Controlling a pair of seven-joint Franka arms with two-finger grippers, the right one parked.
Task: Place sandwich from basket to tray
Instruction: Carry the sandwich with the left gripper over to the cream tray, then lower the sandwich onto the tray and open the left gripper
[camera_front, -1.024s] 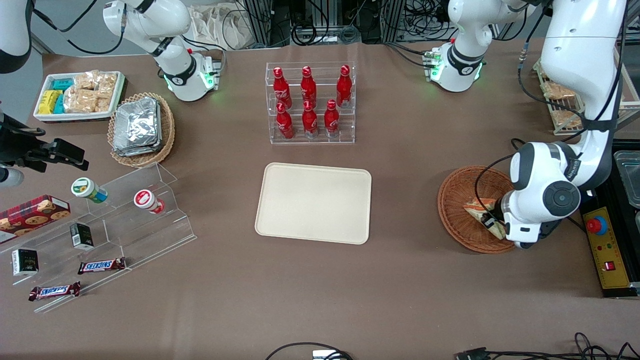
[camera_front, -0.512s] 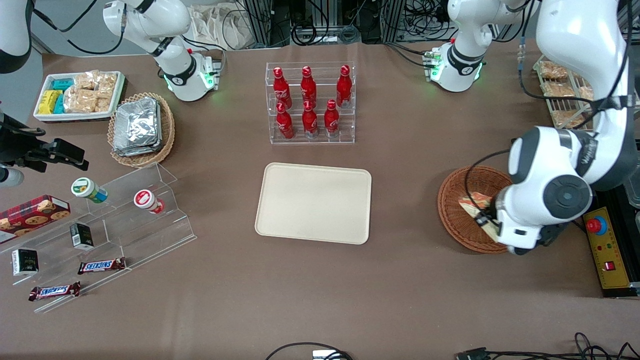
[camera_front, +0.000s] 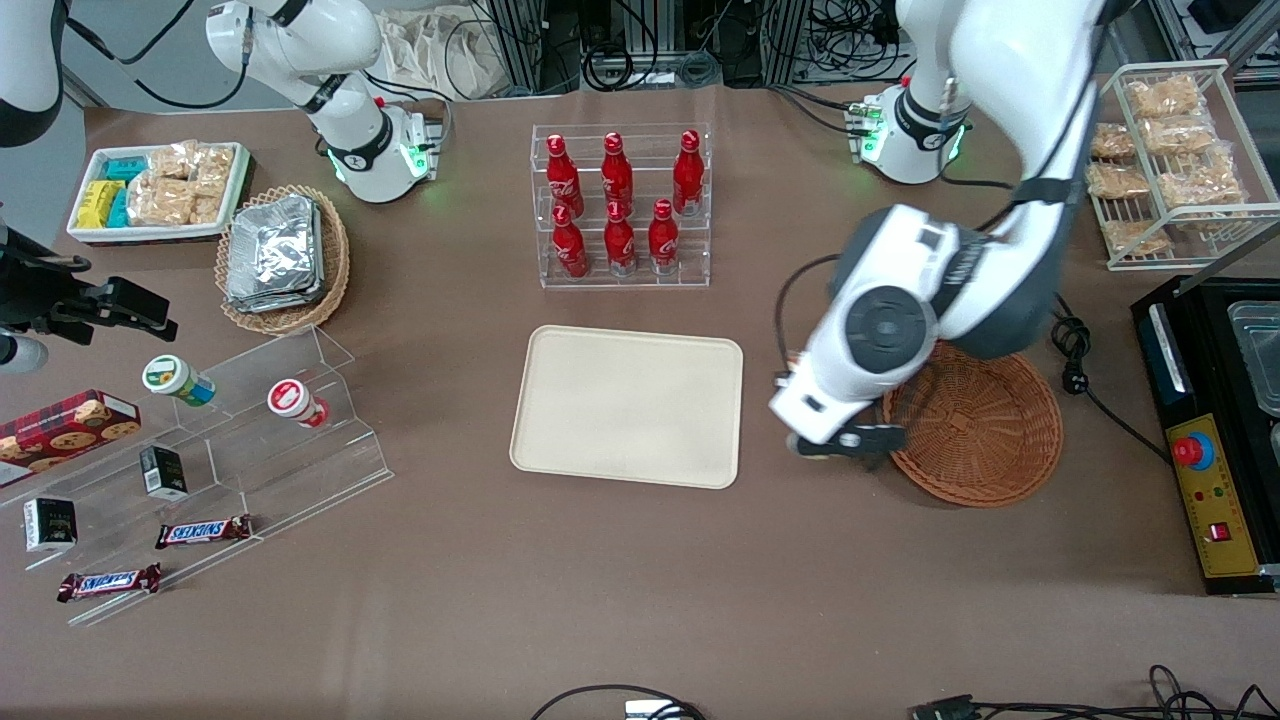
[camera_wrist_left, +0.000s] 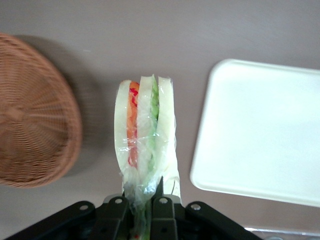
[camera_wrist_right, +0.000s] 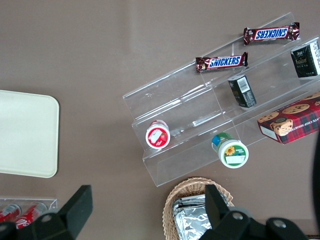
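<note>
Sandwich (camera_wrist_left: 145, 135): clear-wrapped wedge, pale bread with orange-red and green filling. Held up off the table by the gripper, over bare tabletop between basket and tray. Touches neither. In the front view the arm's wrist hides it.

Gripper (camera_wrist_left: 145, 202): both black fingers pressed onto the wrapped end of the sandwich, pinching it between them. In the front view (camera_front: 840, 440) it hangs over the strip of table just beside the basket's rim, on the side facing the tray.

Basket (camera_front: 985, 425): round, orange-brown wicker, toward the working arm's end of the table. Nothing shows in the part that is visible; the arm covers some of its rim. The wrist view also shows it (camera_wrist_left: 35, 115).

Tray (camera_front: 628, 405): cream rectangle with rounded corners, mid-table, nothing on it. Its corner and low rim show in the left wrist view (camera_wrist_left: 260, 125), near the sandwich but apart from it.

Bottle rack (camera_front: 620, 205): clear stand of red bottles, farther from the front camera than the tray.

Table (camera_front: 640, 560): brown surface.
</note>
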